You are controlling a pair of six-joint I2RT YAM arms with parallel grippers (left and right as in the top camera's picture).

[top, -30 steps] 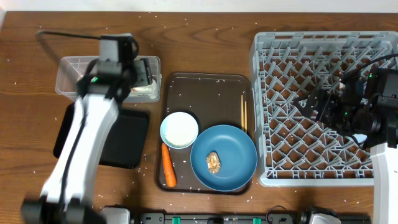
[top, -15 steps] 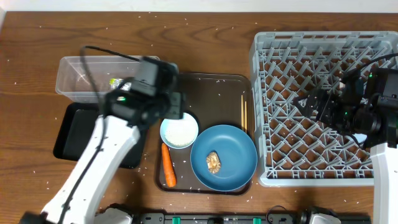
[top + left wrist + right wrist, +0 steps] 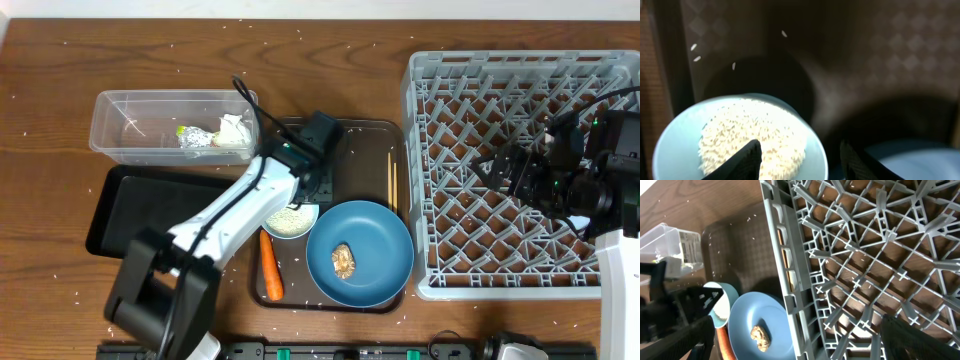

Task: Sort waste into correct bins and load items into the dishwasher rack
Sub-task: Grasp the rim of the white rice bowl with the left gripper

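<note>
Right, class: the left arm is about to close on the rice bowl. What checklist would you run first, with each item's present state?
1. Left gripper open: ok, fingers apart.
2. White bowl rim between the fingers: ok, one finger is over the rice and the other is outside the rim.
3. Fingers low enough to grip the rim: cannot tell.
4. Bowl ready for the dishwasher rack: not ok, it holds rice.
5. Room in the clear tub: ok, the napkin and wrapper sit at one end.
6. Right gripper out of the way: ok, open over the rack.
</note>
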